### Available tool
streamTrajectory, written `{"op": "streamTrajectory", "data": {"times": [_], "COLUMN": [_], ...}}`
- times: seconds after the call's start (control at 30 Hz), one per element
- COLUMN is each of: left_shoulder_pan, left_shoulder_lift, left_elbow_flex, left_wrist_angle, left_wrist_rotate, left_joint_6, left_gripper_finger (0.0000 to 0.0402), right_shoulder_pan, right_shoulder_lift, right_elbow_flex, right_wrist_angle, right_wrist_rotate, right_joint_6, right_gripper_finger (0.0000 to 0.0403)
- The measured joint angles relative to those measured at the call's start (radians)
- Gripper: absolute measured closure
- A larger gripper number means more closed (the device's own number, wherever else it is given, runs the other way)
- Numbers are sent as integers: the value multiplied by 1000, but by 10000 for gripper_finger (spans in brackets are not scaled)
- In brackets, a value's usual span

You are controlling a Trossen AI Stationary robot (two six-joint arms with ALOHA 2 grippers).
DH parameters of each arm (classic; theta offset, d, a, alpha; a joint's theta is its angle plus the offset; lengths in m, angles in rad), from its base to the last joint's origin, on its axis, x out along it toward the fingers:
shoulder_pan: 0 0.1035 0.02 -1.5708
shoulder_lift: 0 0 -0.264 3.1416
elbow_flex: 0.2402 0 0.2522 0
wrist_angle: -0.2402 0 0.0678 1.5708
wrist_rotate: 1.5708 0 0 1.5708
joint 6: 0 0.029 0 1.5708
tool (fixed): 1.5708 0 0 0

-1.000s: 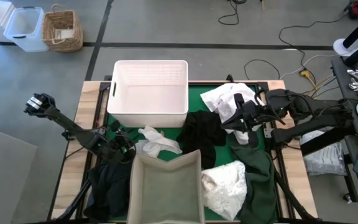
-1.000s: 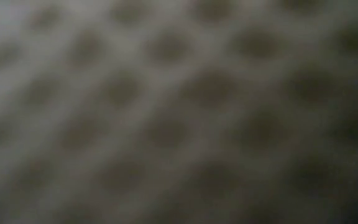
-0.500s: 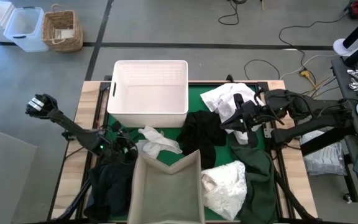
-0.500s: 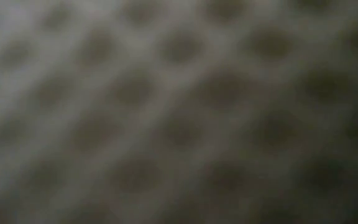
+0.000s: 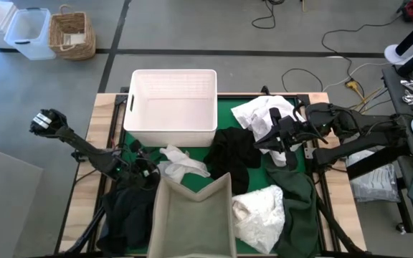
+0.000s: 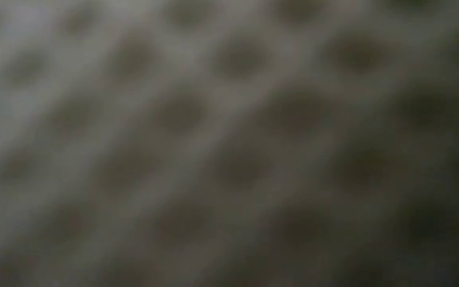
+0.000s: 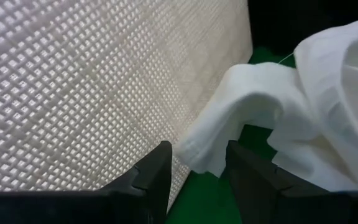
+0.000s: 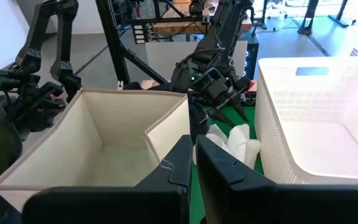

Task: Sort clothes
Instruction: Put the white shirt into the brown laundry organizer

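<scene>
A crumpled white garment (image 5: 181, 161) lies on the green mat between the white plastic basket (image 5: 172, 107) and a beige fabric box (image 5: 192, 215). My left gripper (image 5: 151, 174) is open at its left end. In the left wrist view its fingers (image 7: 163, 171) stand on either side of the garment's hanging edge (image 7: 204, 155), with no touch showing. A black garment (image 5: 235, 150), a printed white one (image 5: 264, 115), another white one (image 5: 260, 208) and a dark green one (image 5: 296, 201) lie to the right. My right gripper (image 5: 264, 142) is shut above them, holding nothing (image 8: 194, 158).
A dark garment (image 5: 127, 215) lies at the near left, under the left arm. The white plastic basket's wall (image 7: 73, 93) stands close beside my left gripper. A blurred lattice fills the low view (image 6: 229, 143). Bins and a wicker basket (image 5: 72, 32) stand on the floor beyond the table.
My left gripper has crept a little toward the right and the near edge, closer to the crumpled white garment. The garments have stayed where they were.
</scene>
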Motion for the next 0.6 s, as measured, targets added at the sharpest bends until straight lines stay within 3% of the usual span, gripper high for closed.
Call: {"op": "streamTrajectory", "data": {"times": [0.6], "left_shoulder_pan": [38], "left_shoulder_lift": [109], "left_elbow_flex": [0], "left_wrist_angle": [119], "left_wrist_rotate": [27], "left_joint_6": [30], "left_gripper_finger": [269], "right_shoulder_pan": [0], "right_shoulder_lift": [0], "right_elbow_flex": [0], "right_wrist_angle": [-1], "right_wrist_rotate": [0], "right_joint_6": [-10], "right_gripper_finger": [390]}}
